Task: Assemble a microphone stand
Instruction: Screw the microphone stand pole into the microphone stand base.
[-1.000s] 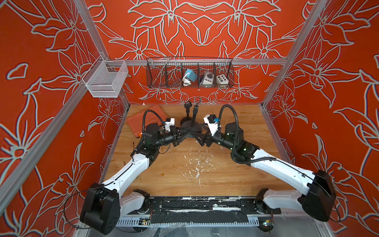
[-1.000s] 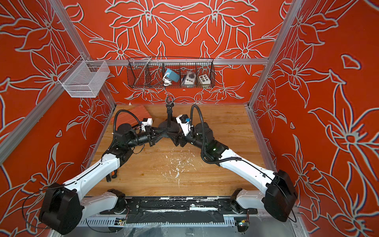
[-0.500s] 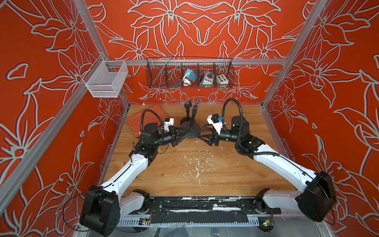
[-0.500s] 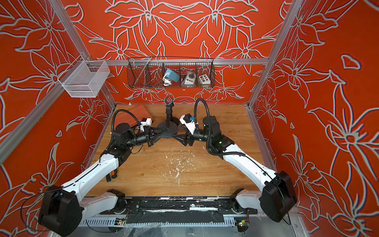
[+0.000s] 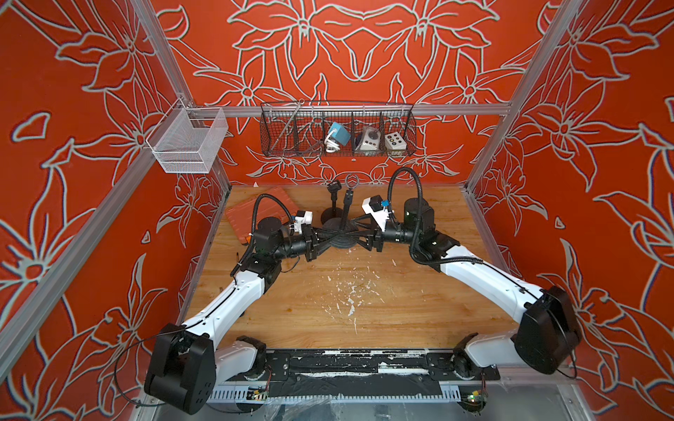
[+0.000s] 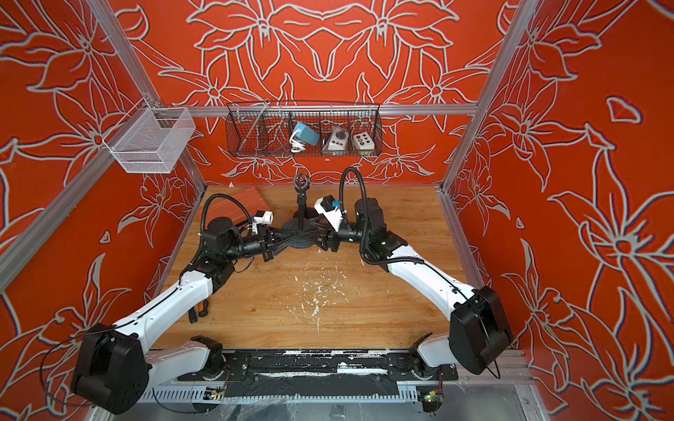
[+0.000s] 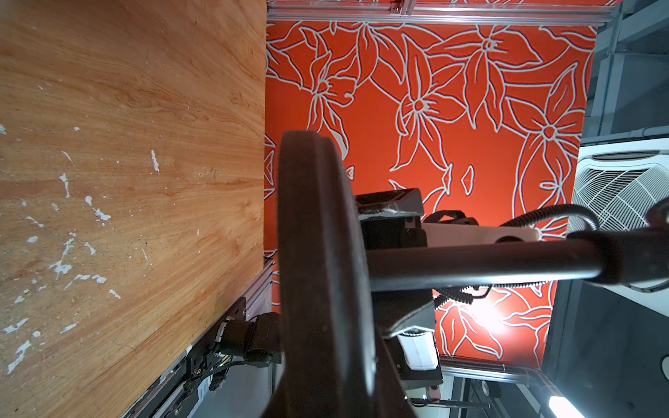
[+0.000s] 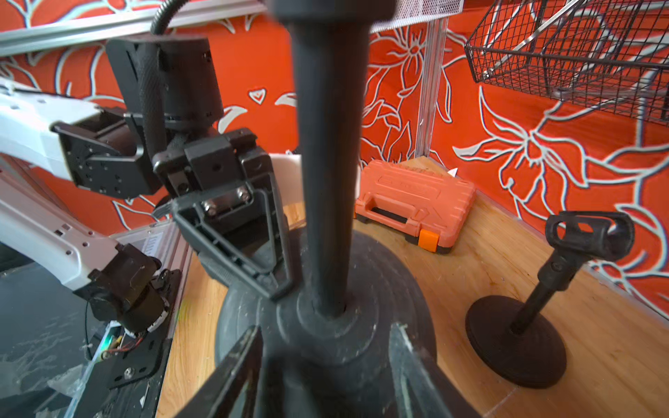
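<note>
The microphone stand is held upright in the air above the table in both top views: a round black base (image 5: 341, 241) (image 6: 299, 241), a black pole (image 5: 345, 211) (image 6: 301, 209) and a ring clip (image 5: 351, 181) on top. My left gripper (image 5: 327, 237) (image 8: 275, 286) is shut on the base's rim from the left. In the left wrist view the base (image 7: 318, 253) is edge-on, with the pole (image 7: 470, 267) running off it. My right gripper (image 5: 356, 233) (image 8: 322, 362) is open, and its fingers (image 8: 231, 369) straddle the foot of the pole (image 8: 325, 163) above the base (image 8: 391, 289).
A second, shorter black stand (image 5: 333, 204) (image 8: 525, 325) stands just behind. An orange case (image 5: 262, 207) (image 8: 416, 199) lies at the back left. A black wire basket (image 5: 337, 129) and a white mesh basket (image 5: 188, 140) hang on the walls. A screwdriver (image 6: 198, 311) lies under the left arm.
My right arm has turned its gripper nearly in place, and its fingers now come at the pole's foot from the right, closer together than before. The left gripper and the stand have not moved.
</note>
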Available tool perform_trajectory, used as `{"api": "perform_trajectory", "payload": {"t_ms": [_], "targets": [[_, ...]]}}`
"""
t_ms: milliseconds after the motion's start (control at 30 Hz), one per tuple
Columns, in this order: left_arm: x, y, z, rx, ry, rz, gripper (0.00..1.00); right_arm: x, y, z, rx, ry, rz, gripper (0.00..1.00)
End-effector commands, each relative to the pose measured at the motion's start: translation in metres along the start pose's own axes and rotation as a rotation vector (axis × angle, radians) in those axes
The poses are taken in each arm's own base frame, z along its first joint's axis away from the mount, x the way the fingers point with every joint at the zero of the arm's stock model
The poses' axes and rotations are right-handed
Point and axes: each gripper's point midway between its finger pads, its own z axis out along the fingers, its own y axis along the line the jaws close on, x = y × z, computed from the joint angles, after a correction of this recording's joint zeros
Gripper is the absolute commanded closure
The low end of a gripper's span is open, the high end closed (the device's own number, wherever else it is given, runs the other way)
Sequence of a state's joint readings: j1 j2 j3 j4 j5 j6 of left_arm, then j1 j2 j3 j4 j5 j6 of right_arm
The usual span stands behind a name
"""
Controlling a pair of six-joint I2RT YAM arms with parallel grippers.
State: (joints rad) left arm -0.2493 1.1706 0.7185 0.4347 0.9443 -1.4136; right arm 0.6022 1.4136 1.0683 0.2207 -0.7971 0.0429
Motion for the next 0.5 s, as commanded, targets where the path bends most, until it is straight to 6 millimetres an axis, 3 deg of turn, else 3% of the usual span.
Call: {"api": "perform_trajectory", "payload": {"t_ms": [0,233,300,367,400,467], "targets": [[0.007,-0.038,-0.004,0.091,0.026,0.124,1.0,-0.033,-0.001,0.005,-0.039,-0.084,-0.011,0.47],[0.007,-0.035,-0.004,0.087,0.027,0.12,1.0,-0.05,0.006,0.018,-0.105,-0.141,0.022,0.62],[0.007,-0.035,-0.005,0.089,0.028,0.122,1.0,-0.047,0.007,0.021,-0.1,-0.14,0.028,0.72],[0.007,-0.036,-0.004,0.091,0.026,0.126,1.0,-0.042,0.005,0.023,-0.069,-0.135,0.042,0.94],[0.007,-0.036,-0.004,0.092,0.025,0.126,1.0,-0.039,0.003,0.024,-0.041,-0.135,0.05,1.0],[0.006,-0.039,-0.005,0.097,0.017,0.134,1.0,-0.031,-0.002,0.026,0.058,-0.129,0.054,1.0]]}}
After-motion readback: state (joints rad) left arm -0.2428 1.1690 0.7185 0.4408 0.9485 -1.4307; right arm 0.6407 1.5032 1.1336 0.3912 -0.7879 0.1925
